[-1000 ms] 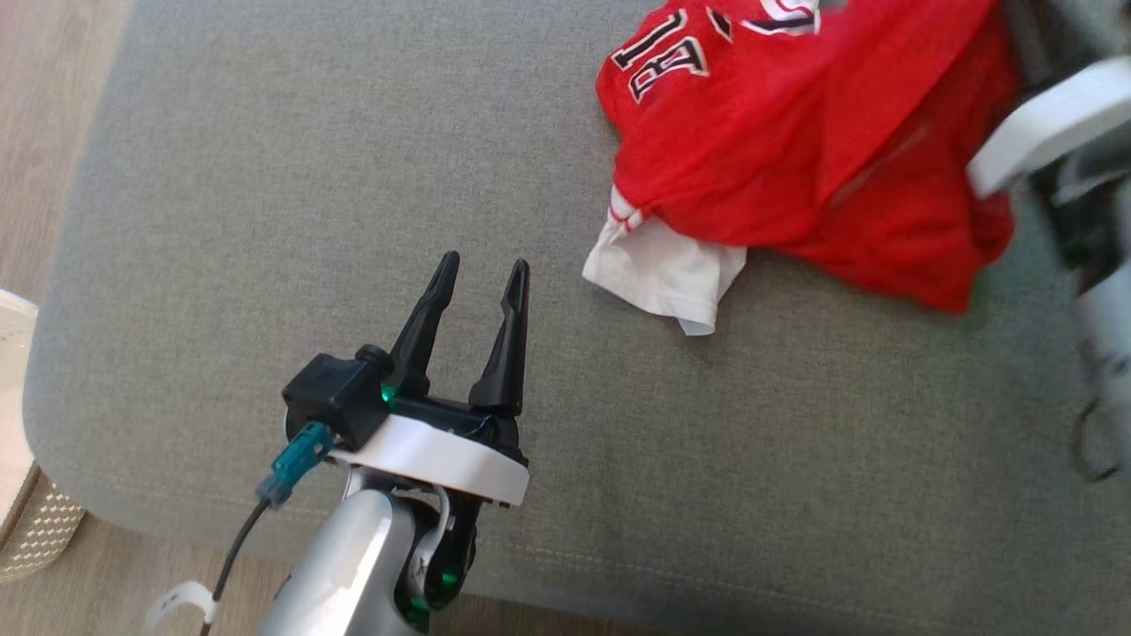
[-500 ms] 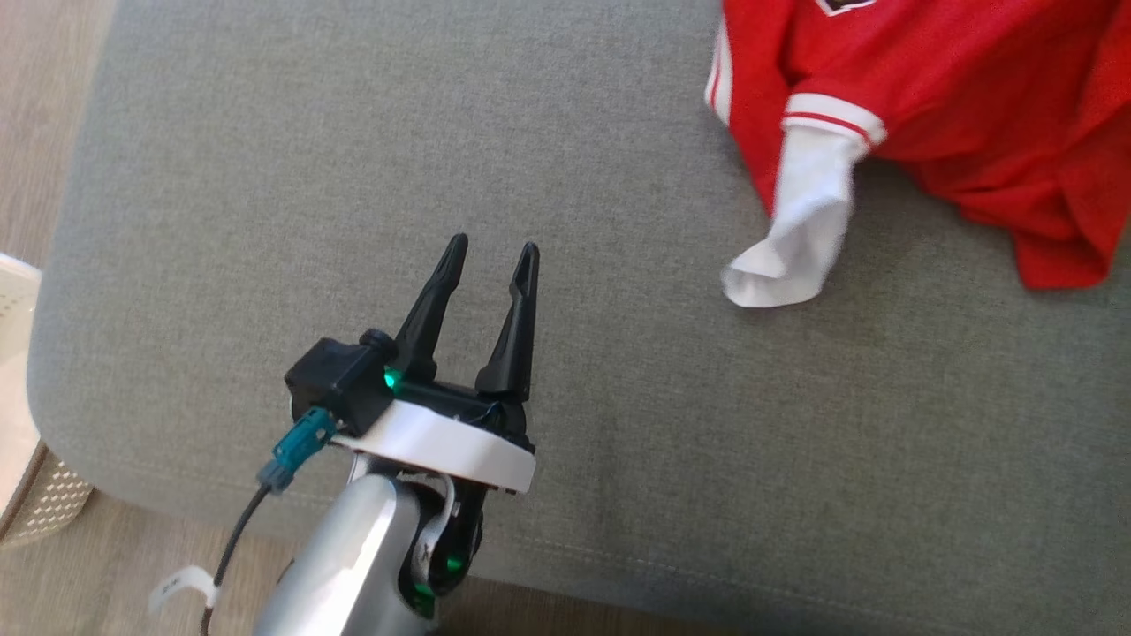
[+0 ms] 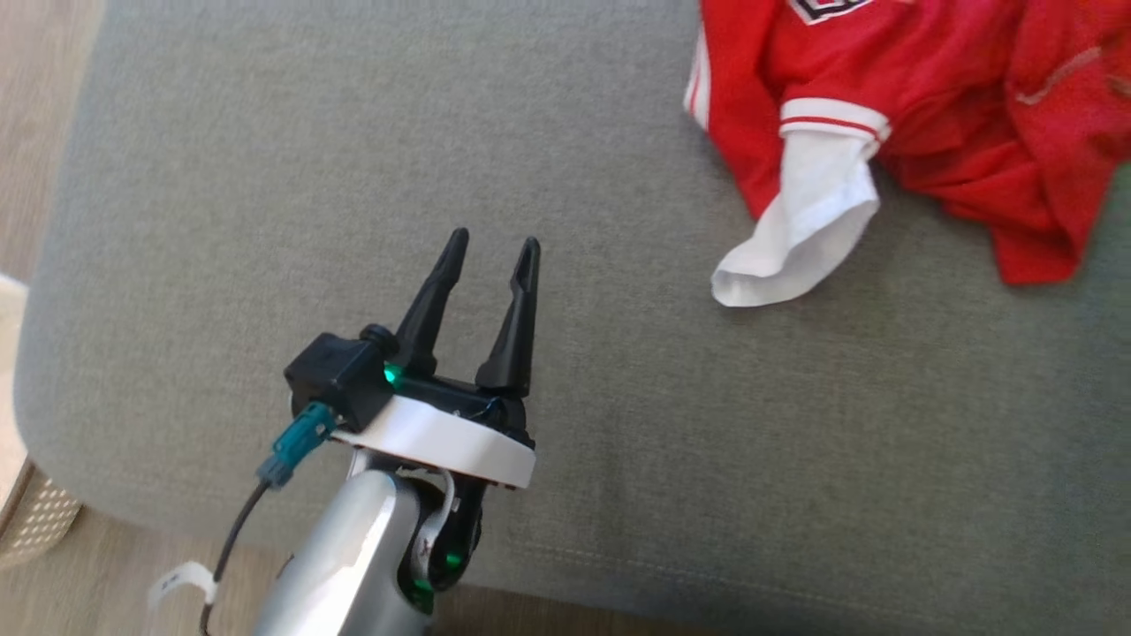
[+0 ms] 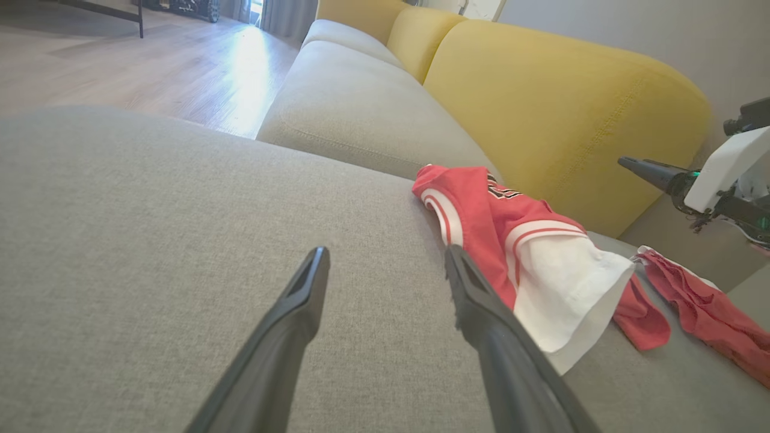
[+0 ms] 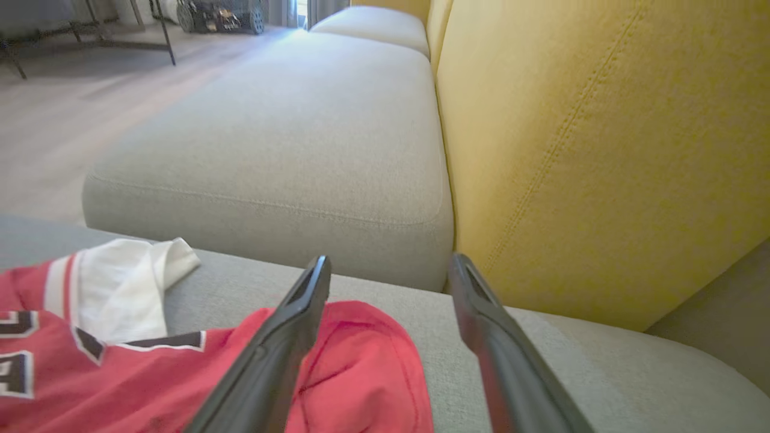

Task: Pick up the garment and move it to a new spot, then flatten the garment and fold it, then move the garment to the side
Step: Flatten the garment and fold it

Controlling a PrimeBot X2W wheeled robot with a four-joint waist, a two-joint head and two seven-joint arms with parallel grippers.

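Sofa cushion (image 3: 265, 177), grey, carries everything, with a yellow backrest (image 5: 589, 150) behind it. Red jersey (image 3: 928, 106) lies crumpled at the cushion's far right, its white sleeve (image 3: 813, 221) trailing toward the middle. Left end effector (image 3: 493, 238) hovers over bare cushion, fingers wide and empty, well apart from the jersey. Right end effector (image 5: 390, 260) hangs above the jersey's edge, fingers wide, gripping nothing.

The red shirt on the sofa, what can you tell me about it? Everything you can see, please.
The red shirt looks like a sports jersey of thin cloth, with black, white-edged lettering, striped trim and a white inner sleeve poking out. It lies crumpled on the grey seat cushion near the yellow backrest. The open right pincer hangs over it, gripping nothing.
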